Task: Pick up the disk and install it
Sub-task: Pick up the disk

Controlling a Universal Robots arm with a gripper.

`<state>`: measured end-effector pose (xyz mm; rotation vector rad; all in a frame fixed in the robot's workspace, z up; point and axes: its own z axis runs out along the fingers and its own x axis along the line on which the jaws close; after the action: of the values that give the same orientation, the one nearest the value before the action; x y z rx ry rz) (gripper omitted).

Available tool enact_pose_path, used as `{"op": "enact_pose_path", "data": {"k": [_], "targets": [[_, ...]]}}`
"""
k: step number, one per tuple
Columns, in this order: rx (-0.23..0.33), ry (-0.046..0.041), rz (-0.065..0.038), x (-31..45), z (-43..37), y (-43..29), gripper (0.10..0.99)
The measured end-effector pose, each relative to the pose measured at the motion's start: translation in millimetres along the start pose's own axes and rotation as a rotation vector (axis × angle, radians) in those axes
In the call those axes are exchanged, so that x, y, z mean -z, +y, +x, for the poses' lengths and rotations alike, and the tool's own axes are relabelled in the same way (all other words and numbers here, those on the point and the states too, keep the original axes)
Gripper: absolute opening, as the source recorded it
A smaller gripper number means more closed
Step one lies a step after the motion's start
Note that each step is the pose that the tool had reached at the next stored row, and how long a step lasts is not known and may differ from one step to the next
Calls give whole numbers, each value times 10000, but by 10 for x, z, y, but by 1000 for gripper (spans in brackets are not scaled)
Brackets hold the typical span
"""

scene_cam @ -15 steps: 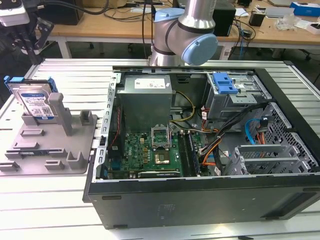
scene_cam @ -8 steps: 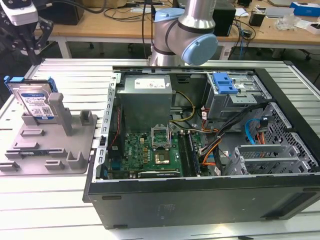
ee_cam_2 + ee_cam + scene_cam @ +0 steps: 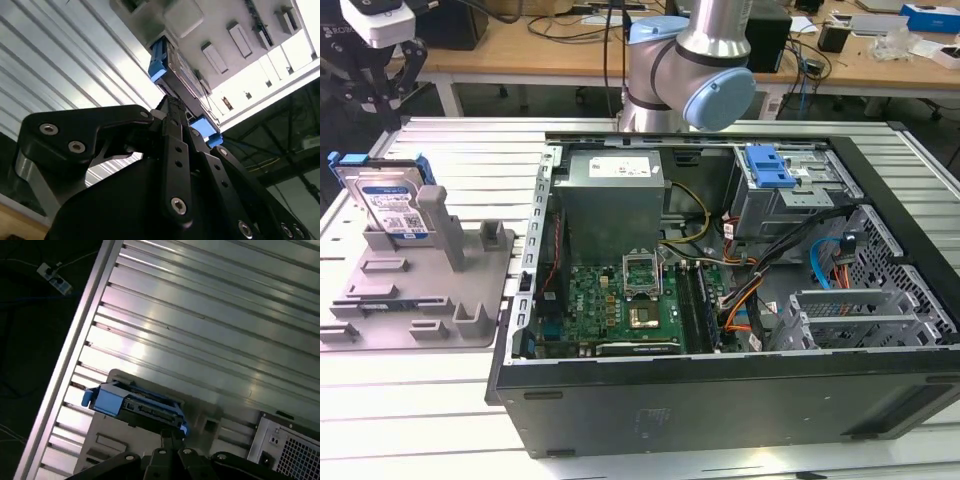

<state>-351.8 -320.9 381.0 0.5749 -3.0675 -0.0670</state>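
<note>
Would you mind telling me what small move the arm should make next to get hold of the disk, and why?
Probably a short, straight descent. In the exterior view the gripper hangs above the disk, apart from it. The disk stands on edge in the grey holder beside the open computer case, so its top edge lies nearest.

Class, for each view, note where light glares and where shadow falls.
First wrist view: pale glare streaks run along the ribbed metal table, the floor beside it dark. Second wrist view: the table washes almost white and the hand stands dark against it. Exterior view: even light, with mild shadow inside the computer case.
</note>
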Motion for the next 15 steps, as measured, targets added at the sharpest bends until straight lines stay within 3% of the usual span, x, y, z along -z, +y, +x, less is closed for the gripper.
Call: {"op": "enact_pose_path", "data": {"k": [4, 5, 10, 15], "targets": [[1639, 78, 18, -4, 0, 0, 114], [2145, 102, 23, -5, 0, 0, 169], [3407, 168, 34, -6, 0, 0, 482], [4681, 232, 47, -7, 0, 0, 482]]}}
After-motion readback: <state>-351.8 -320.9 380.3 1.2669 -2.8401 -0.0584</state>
